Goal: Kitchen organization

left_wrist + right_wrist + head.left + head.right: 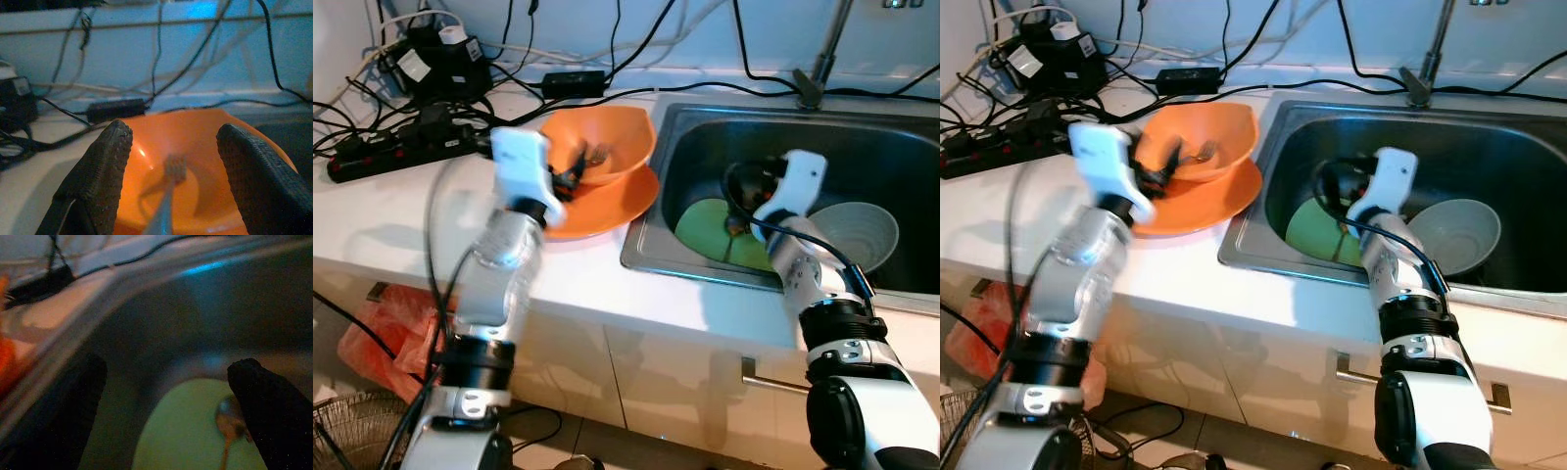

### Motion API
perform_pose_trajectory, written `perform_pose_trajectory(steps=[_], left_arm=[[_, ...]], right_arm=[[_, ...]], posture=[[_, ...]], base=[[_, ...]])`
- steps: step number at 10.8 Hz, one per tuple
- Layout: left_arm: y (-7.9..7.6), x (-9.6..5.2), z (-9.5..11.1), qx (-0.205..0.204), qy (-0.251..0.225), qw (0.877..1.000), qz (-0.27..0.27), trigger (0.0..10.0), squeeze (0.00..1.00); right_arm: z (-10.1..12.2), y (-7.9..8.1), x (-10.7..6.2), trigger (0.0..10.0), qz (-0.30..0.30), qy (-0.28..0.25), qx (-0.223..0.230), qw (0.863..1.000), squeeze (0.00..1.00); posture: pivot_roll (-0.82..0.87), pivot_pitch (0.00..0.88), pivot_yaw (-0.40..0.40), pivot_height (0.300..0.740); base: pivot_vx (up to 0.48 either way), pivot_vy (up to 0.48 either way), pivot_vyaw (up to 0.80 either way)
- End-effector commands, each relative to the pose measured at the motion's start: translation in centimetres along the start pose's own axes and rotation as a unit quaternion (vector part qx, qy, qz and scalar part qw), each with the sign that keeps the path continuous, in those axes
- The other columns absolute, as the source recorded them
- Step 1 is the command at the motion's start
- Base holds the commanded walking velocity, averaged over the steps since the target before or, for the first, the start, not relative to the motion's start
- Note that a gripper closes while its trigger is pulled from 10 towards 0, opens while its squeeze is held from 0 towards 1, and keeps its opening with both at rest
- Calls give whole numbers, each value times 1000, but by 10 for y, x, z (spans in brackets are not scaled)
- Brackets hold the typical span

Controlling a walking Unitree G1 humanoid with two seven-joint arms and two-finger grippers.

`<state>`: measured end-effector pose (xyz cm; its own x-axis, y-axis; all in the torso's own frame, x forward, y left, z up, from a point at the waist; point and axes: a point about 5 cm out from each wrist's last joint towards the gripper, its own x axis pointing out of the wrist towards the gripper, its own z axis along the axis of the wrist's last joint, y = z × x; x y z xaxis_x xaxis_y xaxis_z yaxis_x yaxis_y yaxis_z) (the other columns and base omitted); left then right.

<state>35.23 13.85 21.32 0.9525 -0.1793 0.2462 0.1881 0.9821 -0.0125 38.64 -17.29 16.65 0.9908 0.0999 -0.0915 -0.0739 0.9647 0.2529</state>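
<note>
Currently I judge the tidying partly done. An orange bowl [602,147] stands on an orange plate [607,208] on the counter [401,215], just beside the sink [685,127], with a fork [168,191] lying in the bowl. My left gripper [171,161] hovers over that bowl, fingers spread and empty. My right gripper [166,396] is down in the sink, fingers apart, above a green plate [190,440] carrying a spoon [227,426]. A grey bowl [857,233] also waits there. Those sink items remain to be cleared.

Bright, sharp head views; dim, blurry wrist views.
</note>
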Motion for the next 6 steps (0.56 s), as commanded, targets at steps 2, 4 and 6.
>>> perform_pose_trajectory(steps=[2,4,6], left_arm=[[6,0,11,19,-18,1000,12,10000,0],[16,-1,5,-27,47,998,36,10000,0],[20,-9,16,-72,27,997,15,10000,0]], right_arm=[[0,7,-2,10000,18,-1,0,1000,0],[4,12,-5,10000,33,-8,1,999,0],[5,13,-7,10000,39,-9,0,999,0]], posture=[[118,45,89,740],[115,45,93,740],[125,46,93,740]], base=[[0,0,0],[0,0,0],[0,0,0]])
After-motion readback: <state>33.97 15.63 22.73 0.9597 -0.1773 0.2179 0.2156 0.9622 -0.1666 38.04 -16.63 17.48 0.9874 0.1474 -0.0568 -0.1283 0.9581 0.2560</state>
